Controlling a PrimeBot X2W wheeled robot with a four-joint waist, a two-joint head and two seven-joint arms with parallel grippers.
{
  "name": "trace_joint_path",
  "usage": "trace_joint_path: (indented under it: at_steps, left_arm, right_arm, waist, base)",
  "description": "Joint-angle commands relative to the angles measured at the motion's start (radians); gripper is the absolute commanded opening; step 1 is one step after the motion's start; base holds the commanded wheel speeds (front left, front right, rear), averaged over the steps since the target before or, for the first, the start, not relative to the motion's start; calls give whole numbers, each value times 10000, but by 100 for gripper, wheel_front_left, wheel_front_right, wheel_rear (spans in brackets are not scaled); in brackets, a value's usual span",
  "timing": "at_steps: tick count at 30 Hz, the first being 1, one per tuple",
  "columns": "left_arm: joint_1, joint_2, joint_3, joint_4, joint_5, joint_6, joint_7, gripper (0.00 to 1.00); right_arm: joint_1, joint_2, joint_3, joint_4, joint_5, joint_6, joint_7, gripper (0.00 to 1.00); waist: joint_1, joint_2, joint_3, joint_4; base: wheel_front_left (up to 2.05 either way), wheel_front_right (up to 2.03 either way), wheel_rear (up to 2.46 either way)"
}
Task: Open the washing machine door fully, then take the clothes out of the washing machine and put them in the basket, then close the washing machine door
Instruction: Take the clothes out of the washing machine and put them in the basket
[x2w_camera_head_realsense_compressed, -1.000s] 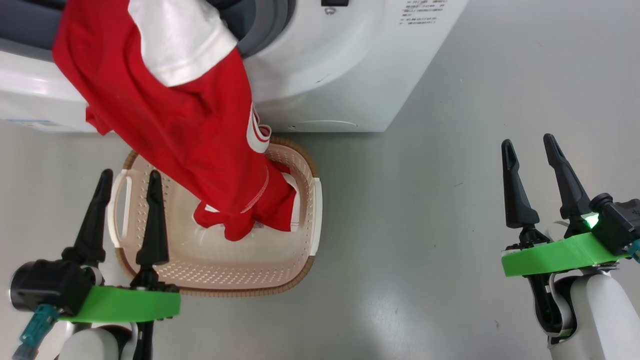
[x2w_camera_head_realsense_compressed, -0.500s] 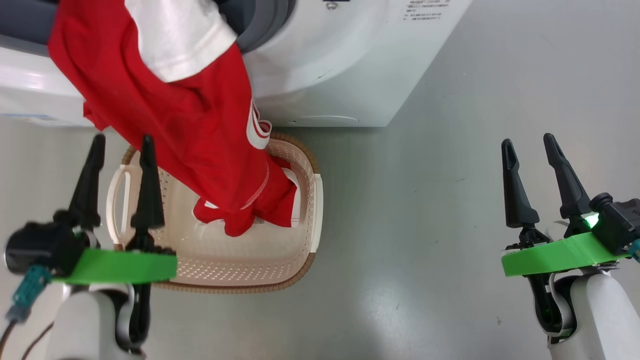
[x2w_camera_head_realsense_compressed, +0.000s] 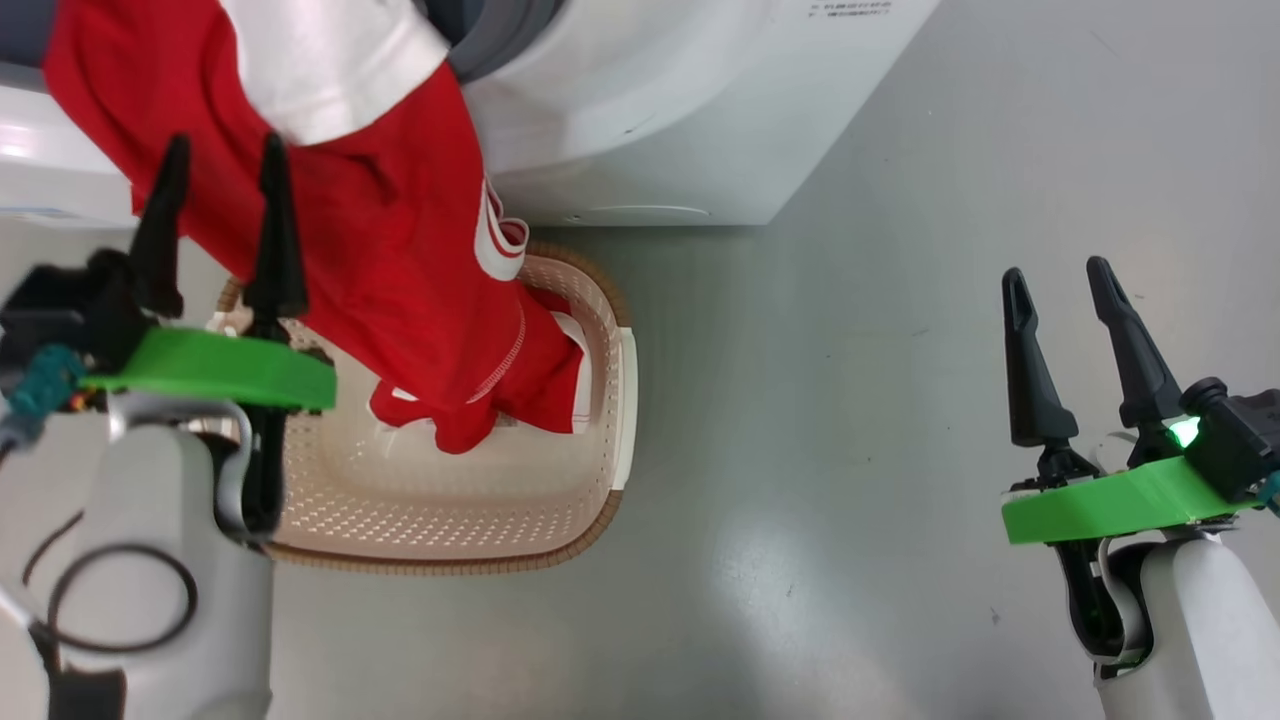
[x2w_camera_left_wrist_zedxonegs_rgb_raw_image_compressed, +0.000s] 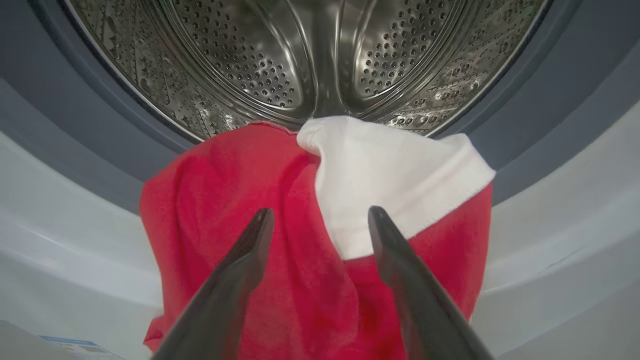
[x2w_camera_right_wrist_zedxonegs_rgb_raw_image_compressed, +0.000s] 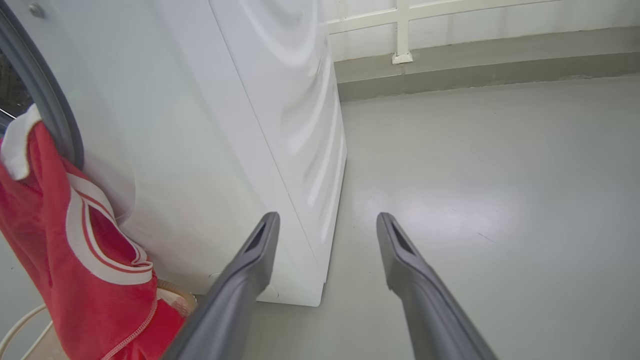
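- Change: left gripper, dark fingers spread and empty, has moved forward from beside the cream perforated plastic basket to face the soft red garment with white panel.
- The garment drapes from the white front-loading washing machine into the basket, so a fresh grasp looks imminent.
- Right gripper: unchanged, open, idle.
- Hidden: the drum floor behind the garment, and the basket's left end behind the forearm.

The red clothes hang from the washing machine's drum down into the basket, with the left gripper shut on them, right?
Not quite. The left gripper is open, not shut on the clothes; the left wrist view shows its fingers apart. The rest holds.
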Motion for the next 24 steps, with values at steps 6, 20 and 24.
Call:
trace_joint_path:
  at_steps: [6,20,24]
  left_arm:
    - [-829,582,393,914,27,-56,-49,100]
    - [-1813,953,399,2519,-46,-56,-49,39]
    - [-1830,968,386,2567,-79,-56,-49,0]
  right_arm:
    - [-188,20,321,-262,24,65,-63,100]
    - [-309,20,338,-248,93,65,-63,100]
    - [-296,20,330,-242,105,65,-63,100]
  waist:
    - [0,0,200,-177]
    - [0,0,282,-332]
    - [0,0,242,-348]
  base:
    - [0,0,0]
    - [0,0,0]
    - [0,0,0]
